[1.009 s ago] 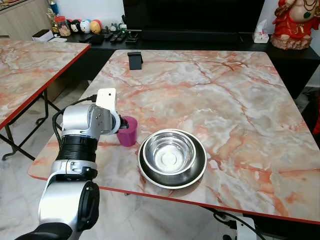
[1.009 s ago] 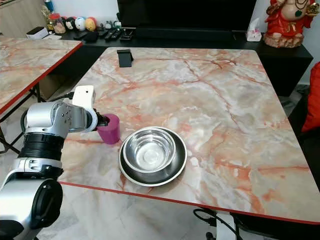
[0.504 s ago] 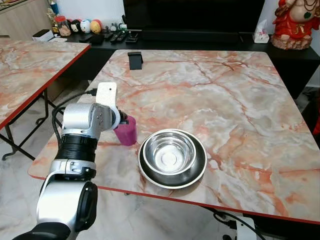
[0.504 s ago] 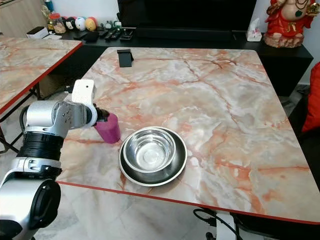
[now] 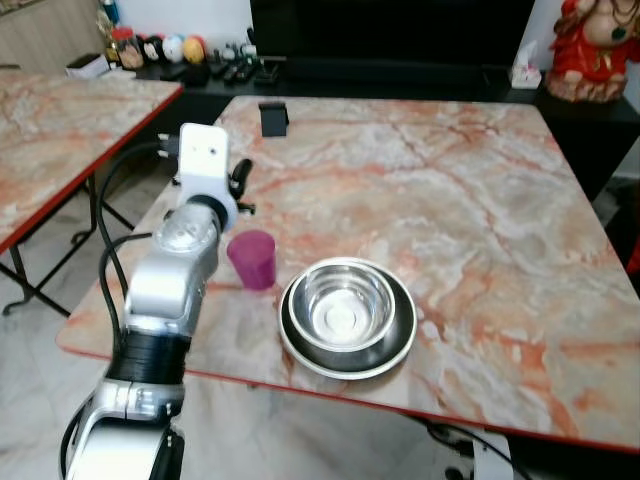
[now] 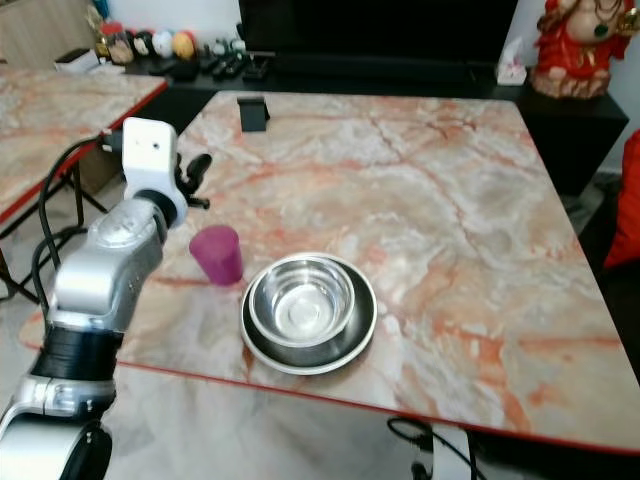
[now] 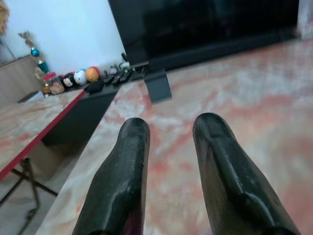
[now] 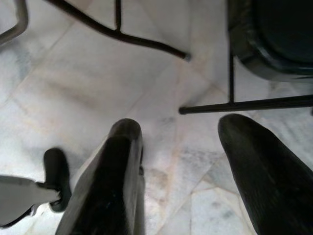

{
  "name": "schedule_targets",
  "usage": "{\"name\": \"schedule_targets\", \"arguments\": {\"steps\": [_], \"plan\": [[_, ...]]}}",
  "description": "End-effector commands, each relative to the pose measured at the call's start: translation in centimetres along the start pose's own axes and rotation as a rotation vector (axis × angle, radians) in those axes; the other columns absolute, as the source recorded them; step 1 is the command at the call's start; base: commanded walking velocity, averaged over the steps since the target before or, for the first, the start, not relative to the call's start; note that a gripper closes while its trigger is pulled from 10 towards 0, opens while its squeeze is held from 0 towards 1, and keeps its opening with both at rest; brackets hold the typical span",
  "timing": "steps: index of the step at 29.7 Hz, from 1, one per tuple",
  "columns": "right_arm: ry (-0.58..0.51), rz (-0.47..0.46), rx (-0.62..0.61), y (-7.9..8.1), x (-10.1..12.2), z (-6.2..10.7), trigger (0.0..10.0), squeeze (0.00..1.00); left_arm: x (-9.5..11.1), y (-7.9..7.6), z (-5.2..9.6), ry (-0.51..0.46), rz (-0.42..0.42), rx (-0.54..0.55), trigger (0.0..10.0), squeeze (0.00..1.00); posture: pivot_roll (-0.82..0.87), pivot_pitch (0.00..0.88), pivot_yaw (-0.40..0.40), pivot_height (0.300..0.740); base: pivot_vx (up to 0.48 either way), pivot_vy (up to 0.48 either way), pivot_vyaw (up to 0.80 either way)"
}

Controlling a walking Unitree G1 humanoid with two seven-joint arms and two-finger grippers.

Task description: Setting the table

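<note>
— While the left arm is raised over the near-left part of the marble table (image 5: 450, 190), where is its gripper?

— The left gripper (image 5: 238, 186) is up above the tabletop, beyond the pink cup (image 5: 252, 259) and apart from it. In the left wrist view its two black fingers (image 7: 122, 181) stand a small gap apart with nothing between them.

— And the cup itself?

— It stands upright on the table near the left edge, just beside the steel bowl (image 5: 343, 305). That bowl sits inside a wider steel dish (image 5: 396, 338) close to the near edge.

— What about the right gripper?

— The right gripper (image 8: 183, 176) hangs low over the pale tiled floor (image 8: 98, 83), fingers spread wide and empty, with black metal chair legs (image 8: 244, 104) ahead of it.

— Anything else on the table?

— A small black stand (image 5: 272, 118) is at the far-left edge. A second marble table (image 5: 60, 130) is off to the left.
</note>
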State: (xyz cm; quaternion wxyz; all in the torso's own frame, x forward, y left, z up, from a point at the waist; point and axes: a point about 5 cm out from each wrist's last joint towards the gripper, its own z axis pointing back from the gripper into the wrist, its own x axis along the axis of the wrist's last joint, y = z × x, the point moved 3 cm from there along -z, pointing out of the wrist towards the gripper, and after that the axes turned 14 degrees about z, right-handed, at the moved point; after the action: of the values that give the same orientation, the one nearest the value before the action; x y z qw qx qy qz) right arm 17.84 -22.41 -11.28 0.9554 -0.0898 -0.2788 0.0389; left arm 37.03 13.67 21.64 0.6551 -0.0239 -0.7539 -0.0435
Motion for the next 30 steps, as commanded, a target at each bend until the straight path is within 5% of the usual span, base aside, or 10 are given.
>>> {"name": "schedule_targets", "arguments": {"steps": [1,5,10,13,24,30], "plan": [[-0.011,-0.027,-0.013,-0.1,-0.2,0.1,10.0,0.0,-1.8,-0.5,1.3,-0.012,-0.059,-0.017,10.0,0.0,0.17,0.0,-0.028,0.707,0.0,0.0,0.0],[-0.026,-0.019,-0.036,-0.5,-0.1,0.1,10.0,0.0,-2.9,0.5,2.7,-0.056,-0.041,0.045,10.0,0.0,0.16,0.0,-0.029,0.707,0.0,0.0,0.0],[-0.043,0.041,-0.107,-1.3,0.1,0.2,10.0,0.0,-2.0,1.4,3.1,-0.144,-0.113,0.115,10.0,0.0,0.17,0.0,-0.044,0.707,0.0,0.0,0.0],[-0.049,0.024,-0.125,-1.6,0.1,0.3,10.0,0.0,-2.2,2.0,3.2,-0.139,-0.003,0.138,10.0,0.0,0.17,0.0,-0.044,0.707,0.0,0.0,0.0],[-0.053,-0.046,-0.104,-0.9,0.0,0.2,10.0,0.0,-2.9,-0.2,2.7,-0.143,0.055,-0.014,10.0,0.0,0.07,0.0,-0.014,0.707,0.0,0.0,0.0],[-0.072,-0.092,-0.187,-2.1,0.2,0.4,10.0,0.0,-2.5,-2.2,1.3,-0.165,0.074,-0.089,10.0,0.0,-0.03,0.0,0.016,0.707,0.0,0.0,0.0]]}}
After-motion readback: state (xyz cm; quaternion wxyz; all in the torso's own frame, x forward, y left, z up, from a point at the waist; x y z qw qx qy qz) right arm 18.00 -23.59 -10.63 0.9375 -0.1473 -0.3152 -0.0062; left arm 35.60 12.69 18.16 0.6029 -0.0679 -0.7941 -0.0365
